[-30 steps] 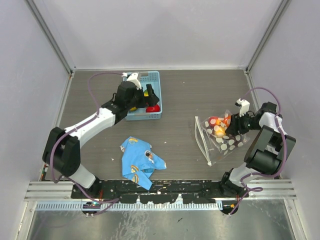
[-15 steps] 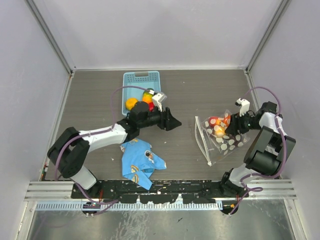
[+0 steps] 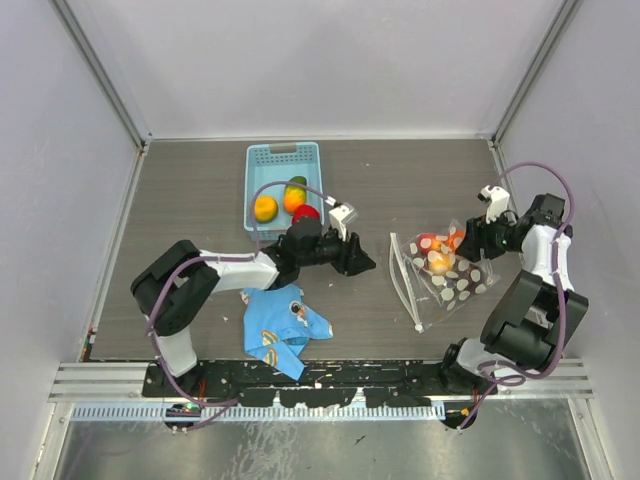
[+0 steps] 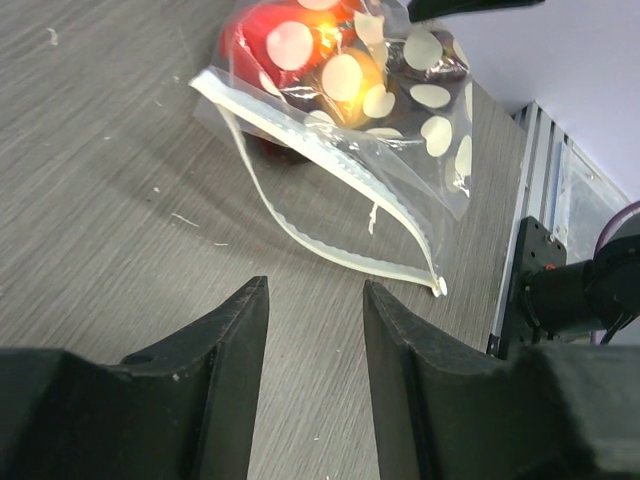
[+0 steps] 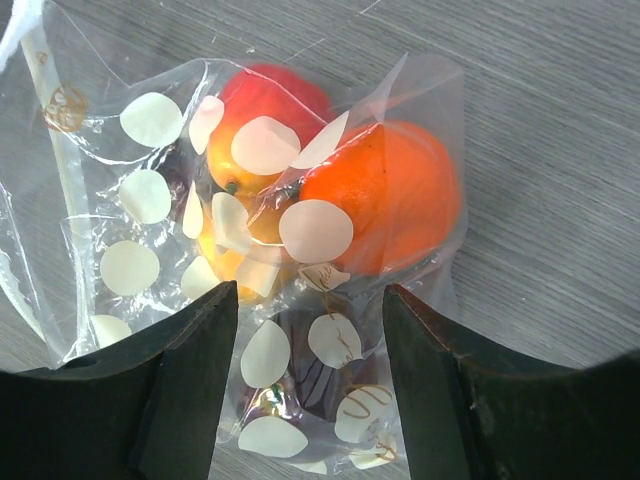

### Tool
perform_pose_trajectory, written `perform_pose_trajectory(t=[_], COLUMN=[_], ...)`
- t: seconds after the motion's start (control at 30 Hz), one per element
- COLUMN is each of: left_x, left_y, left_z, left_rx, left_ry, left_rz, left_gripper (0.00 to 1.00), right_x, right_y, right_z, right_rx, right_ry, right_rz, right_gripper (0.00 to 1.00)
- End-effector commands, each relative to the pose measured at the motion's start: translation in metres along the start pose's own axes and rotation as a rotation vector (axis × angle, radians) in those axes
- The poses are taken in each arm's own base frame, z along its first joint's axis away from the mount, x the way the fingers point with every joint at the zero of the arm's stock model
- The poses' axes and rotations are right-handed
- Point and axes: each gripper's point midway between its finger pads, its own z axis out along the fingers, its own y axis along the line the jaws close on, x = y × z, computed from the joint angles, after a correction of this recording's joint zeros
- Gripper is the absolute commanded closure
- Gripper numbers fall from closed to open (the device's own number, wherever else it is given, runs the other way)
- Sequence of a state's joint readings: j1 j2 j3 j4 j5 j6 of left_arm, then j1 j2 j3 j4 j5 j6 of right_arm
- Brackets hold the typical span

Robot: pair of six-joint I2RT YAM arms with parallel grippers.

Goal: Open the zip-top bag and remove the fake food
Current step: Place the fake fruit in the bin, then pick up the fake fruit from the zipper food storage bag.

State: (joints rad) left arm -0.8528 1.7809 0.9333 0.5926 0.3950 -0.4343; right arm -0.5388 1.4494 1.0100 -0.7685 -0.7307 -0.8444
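Note:
The zip-top bag point(image 3: 452, 285) lies flat on the right of the table, its white zip strip point(image 3: 404, 283) facing left with the mouth gaping. Inside it sits fake food: a red piece point(image 5: 275, 95), an orange one point(image 5: 390, 195), a yellow one and a dark purple one point(image 5: 310, 370). My right gripper point(image 3: 472, 238) is at the bag's far closed end, jaws open on either side of the purple piece point(image 5: 308, 292). My left gripper point(image 3: 368, 265) hovers low just left of the bag's mouth, open and empty point(image 4: 315, 285). More fake food point(image 3: 265, 208) lies in the basket.
A light blue basket point(image 3: 283, 155) stands at the back left of centre, holding three pieces. A blue cartoon-print cloth point(image 3: 280, 325) is crumpled near the front, under my left forearm. Grey walls close in the table's sides and back.
My left arm has swung from the basket across to the bag's mouth, its jaws narrowing on the way. My right gripper has shifted slightly back and right, jaws a little wider.

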Motion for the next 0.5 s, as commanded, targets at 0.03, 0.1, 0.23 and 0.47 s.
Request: perform_pose_trajectory(t=[0.03,0.1,0.23,0.47], left_x=[-0.018,-0.012,0.0,0.014], left_y=[-0.027,-0.031,-0.035,-0.034], left_z=[0.019,0.024,0.035,0.043], left_rx=[0.092,0.109,0.117,0.117], left_ry=[-0.074,-0.068,-0.054,-0.052], left_rz=[0.091,0.1,0.105,0.116], left_gripper=[0.61,0.64,0.66,0.65], right_x=[-0.035,-0.047,-0.076,-0.1], right_y=[0.004,0.004,0.013,0.041], right_z=[-0.019,-0.024,-0.03,-0.002], right_rx=[0.04,0.049,0.006,-0.038], right_ry=[-0.098,-0.136,-0.222,-0.209], right_rz=[-0.023,0.0,0.022,-0.084], right_gripper=[0.35,0.35,0.36,0.37])
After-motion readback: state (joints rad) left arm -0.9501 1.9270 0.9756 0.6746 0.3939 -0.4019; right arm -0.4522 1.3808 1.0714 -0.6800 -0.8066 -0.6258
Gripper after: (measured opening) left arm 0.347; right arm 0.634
